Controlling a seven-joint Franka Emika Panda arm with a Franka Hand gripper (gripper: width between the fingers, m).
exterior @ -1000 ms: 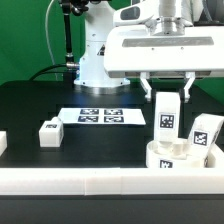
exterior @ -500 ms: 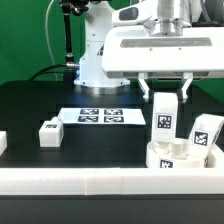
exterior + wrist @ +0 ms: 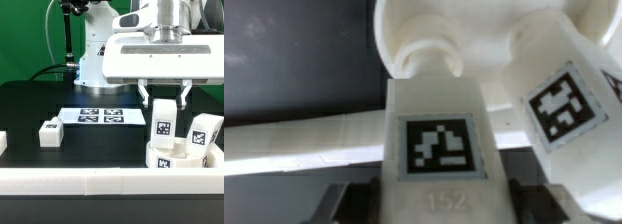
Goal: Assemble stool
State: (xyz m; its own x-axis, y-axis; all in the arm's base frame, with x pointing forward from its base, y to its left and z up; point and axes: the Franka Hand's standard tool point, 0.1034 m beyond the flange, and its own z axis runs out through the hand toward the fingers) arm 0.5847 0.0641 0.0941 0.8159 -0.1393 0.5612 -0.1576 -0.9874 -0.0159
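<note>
Black table [image 3: 90,140], stool leg [image 3: 164,122] upright between closed jaws, above seat [image 3: 170,156]

Green backdrop [image 3: 25,40] behind black table [image 3: 60,100]

Gripper [image 3: 165,101] sits slightly lower compared with a second ago; fingers still grip top of upright leg [image 3: 164,126]. Leg itself reads lower, sunk closer onto seat [image 3: 170,157], its tag nearer seat's rim. Arm's white housing shifts slightly down with gripper.
</note>
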